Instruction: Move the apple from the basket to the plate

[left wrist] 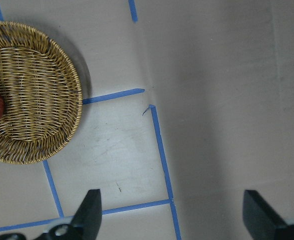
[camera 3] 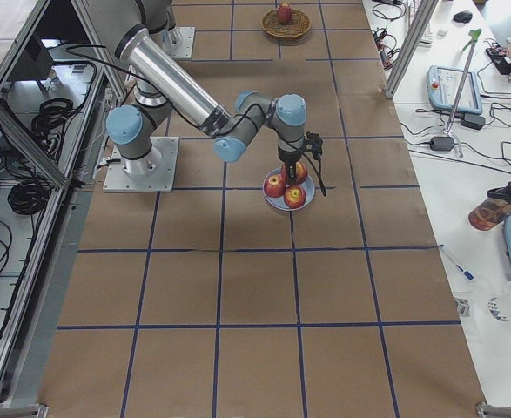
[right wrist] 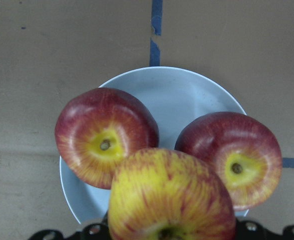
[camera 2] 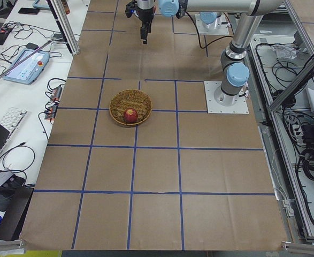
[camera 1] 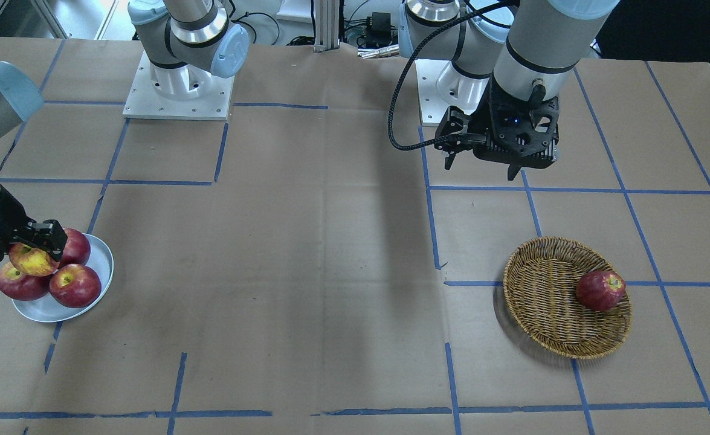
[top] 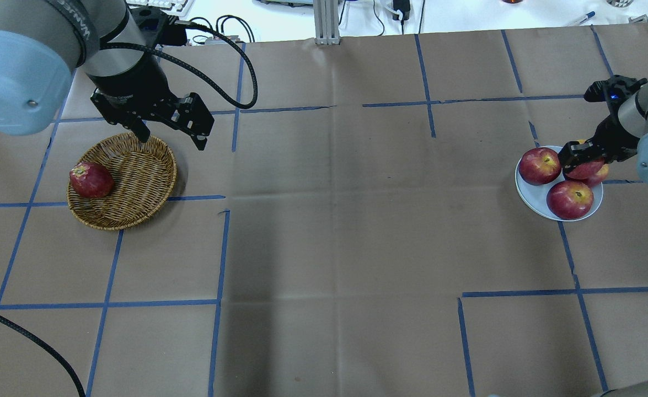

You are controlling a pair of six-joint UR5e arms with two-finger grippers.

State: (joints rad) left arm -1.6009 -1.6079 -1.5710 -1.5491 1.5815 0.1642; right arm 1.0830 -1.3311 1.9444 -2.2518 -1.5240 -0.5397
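The desk [camera 1: 330, 272] is covered with matt, creased brown paper, marked with smooth blue tape [camera 1: 431, 229]. The round tan wicker basket [camera 1: 542, 302] is roughly woven. The small pale grey-blue plate [right wrist: 187, 100] is finished smooth, with a soft sheen. The yellow-and-red streaked apple [right wrist: 169, 200] is waxy, lightly glossy. The left tool [top: 173, 139] is formed of matt black plastic.

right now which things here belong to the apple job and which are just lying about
Job: yellow-streaked apple, held in the right claw; plate; basket.
Lying about: dark red apples on the plate; lone red apple in the basket; left claw, open and empty.
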